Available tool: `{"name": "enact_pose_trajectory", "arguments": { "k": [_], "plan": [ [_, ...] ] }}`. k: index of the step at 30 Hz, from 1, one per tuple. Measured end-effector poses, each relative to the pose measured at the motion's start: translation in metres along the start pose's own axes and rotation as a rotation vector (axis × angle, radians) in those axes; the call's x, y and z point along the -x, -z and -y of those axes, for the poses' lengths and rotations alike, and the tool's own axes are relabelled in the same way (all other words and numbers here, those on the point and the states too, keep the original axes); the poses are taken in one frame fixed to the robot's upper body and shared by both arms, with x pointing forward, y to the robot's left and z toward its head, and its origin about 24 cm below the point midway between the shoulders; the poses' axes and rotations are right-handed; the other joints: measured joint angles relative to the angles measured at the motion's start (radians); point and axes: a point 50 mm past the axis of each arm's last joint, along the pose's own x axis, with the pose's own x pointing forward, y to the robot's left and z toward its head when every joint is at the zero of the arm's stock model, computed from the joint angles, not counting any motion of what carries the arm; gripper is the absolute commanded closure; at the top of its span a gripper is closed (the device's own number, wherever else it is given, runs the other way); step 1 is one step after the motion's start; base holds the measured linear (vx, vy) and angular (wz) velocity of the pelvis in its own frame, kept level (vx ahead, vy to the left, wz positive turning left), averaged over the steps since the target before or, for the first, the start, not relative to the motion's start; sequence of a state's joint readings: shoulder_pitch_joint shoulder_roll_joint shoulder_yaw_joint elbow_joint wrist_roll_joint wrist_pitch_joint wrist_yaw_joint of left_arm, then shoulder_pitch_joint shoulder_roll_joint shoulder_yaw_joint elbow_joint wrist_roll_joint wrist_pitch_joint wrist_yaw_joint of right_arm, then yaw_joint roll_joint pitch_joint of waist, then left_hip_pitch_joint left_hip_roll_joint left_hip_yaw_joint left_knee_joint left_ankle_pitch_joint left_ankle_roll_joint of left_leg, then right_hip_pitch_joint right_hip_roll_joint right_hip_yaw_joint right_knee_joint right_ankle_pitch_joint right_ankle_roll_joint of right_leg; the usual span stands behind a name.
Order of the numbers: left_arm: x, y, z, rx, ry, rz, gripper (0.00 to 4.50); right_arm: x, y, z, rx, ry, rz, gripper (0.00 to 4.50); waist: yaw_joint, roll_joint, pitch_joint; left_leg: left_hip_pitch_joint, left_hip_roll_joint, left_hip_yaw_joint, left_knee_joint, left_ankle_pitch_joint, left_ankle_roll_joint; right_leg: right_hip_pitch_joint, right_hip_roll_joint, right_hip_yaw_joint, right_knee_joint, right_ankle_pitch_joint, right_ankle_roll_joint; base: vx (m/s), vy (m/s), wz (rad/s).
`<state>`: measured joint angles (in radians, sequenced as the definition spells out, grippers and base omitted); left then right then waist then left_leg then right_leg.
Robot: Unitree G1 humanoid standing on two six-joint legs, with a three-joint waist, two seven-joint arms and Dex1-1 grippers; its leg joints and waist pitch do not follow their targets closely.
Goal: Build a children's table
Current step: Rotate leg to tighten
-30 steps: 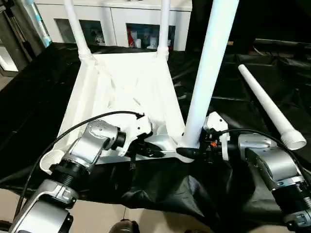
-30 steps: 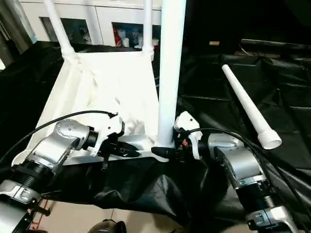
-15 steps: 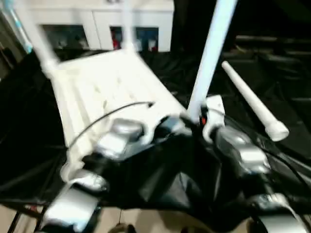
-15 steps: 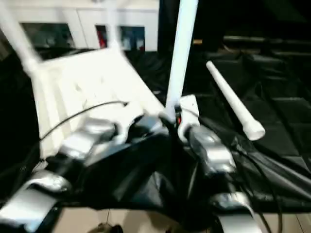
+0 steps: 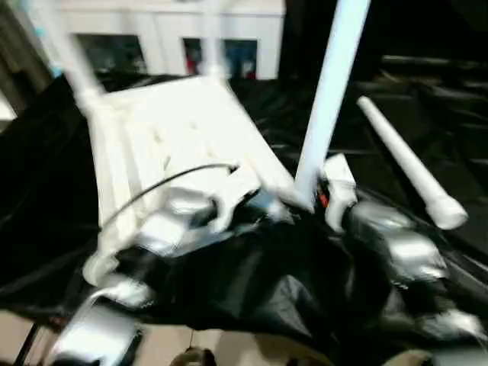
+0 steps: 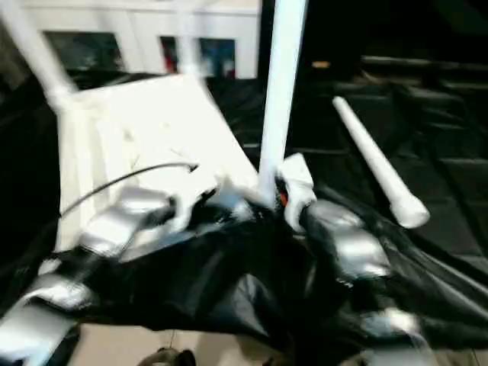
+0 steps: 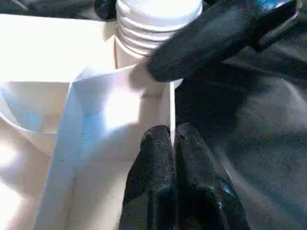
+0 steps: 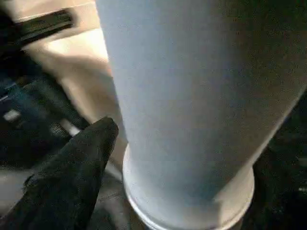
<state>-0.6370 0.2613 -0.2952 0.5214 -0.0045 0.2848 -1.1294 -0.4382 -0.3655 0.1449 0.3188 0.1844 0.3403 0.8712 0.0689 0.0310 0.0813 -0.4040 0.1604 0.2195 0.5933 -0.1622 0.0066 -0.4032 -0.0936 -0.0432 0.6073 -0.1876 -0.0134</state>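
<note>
Black sheeting (image 5: 69,183) covers the table, a soft bed on which the white plastic rectangular tabletop (image 5: 168,130) lies upside down, ribbed underside up, so its round corner sockets face upward to take legs. Two white tapered tube legs already stand in the far corners, one at the far left (image 5: 72,57) and one to its right (image 5: 210,38). A third white tube leg (image 5: 329,91) rises upright from the near right corner; in the left wrist view its ridged, threaded foot (image 7: 153,26) sits in the socket, which suggests it is being seated or twisted home. A fourth white tube leg (image 5: 404,164) lies loose on the sheeting to the right, well apart, waiting its turn by the look of it.

At the near edge, the left gripper (image 7: 173,143) has its fingers pressed together against the tabletop's thin rim wall, probably steadying the top. The right gripper (image 5: 313,200) is at the base of the upright leg; one black finger (image 8: 72,163) lies beside the leg's collar, and I cannot tell whether the fingers grip it or stand slack around it.
</note>
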Motion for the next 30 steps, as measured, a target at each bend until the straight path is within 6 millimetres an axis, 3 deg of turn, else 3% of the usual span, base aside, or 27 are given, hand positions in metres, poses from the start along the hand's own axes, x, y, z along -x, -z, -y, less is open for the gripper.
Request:
{"name": "enact_pose_trajectory", "arguments": {
  "k": [6, 7, 20, 23, 26, 30],
  "plan": [
    [0.014, 0.002, 0.005, -0.026, 0.12, -0.022, 4.5, 0.016, -0.004, -0.007, 0.061, -0.193, -0.054, 0.54, 0.022, 0.001, 0.0, 0.001, 0.0, 0.0, 0.001, 0.0, 0.0, 0.001, 0.0, 0.0, 0.001, 0.0, 0.0, 0.0, 0.0, 0.0],
    [0.016, 0.002, 0.005, -0.025, 0.133, -0.022, 4.5, 0.017, -0.005, -0.009, 0.062, -0.213, -0.054, 0.7, 0.023, 0.001, 0.0, 0.001, 0.0, 0.0, 0.001, 0.0, 0.0, 0.001, 0.0, 0.0, 0.001, 0.0, 0.0, 0.0, 0.0, 0.0],
    [0.019, 0.004, 0.007, -0.024, 0.172, -0.031, 4.5, 0.015, -0.001, -0.016, 0.016, -0.239, -0.041, 1.73, 0.022, 0.0, 0.0, 0.001, 0.0, 0.001, 0.001, 0.0, 0.0, 0.0, -0.001, 0.0, 0.001, 0.0, 0.0, 0.0, 0.0, 0.0],
    [0.018, 0.005, 0.004, -0.002, 0.114, -0.032, 4.5, 0.007, 0.001, -0.015, -0.016, -0.154, -0.013, 1.75, 0.015, 0.0, 0.0, 0.002, 0.0, 0.001, 0.001, 0.0, 0.0, 0.0, 0.0, 0.001, 0.002, 0.0, 0.0, 0.0, 0.0, 0.0],
    [0.007, 0.005, -0.004, 0.055, -0.022, -0.022, 4.5, -0.012, 0.003, -0.006, -0.086, 0.062, 0.028, 1.76, -0.014, 0.0, 0.0, 0.002, 0.0, 0.001, 0.003, 0.001, -0.002, 0.0, 0.0, 0.001, 0.002, 0.0, 0.0, 0.0, 0.0, 0.0],
    [-0.018, -0.011, -0.012, 0.091, -0.172, -0.007, 4.5, -0.03, -0.004, 0.011, -0.195, 0.343, 0.07, 1.77, -0.043, 0.0, 0.0, 0.002, 0.0, 0.001, 0.003, 0.001, -0.002, -0.001, 0.0, 0.002, 0.001, -0.001, 0.001, 0.0, 0.0, 0.0]
  ]
}}
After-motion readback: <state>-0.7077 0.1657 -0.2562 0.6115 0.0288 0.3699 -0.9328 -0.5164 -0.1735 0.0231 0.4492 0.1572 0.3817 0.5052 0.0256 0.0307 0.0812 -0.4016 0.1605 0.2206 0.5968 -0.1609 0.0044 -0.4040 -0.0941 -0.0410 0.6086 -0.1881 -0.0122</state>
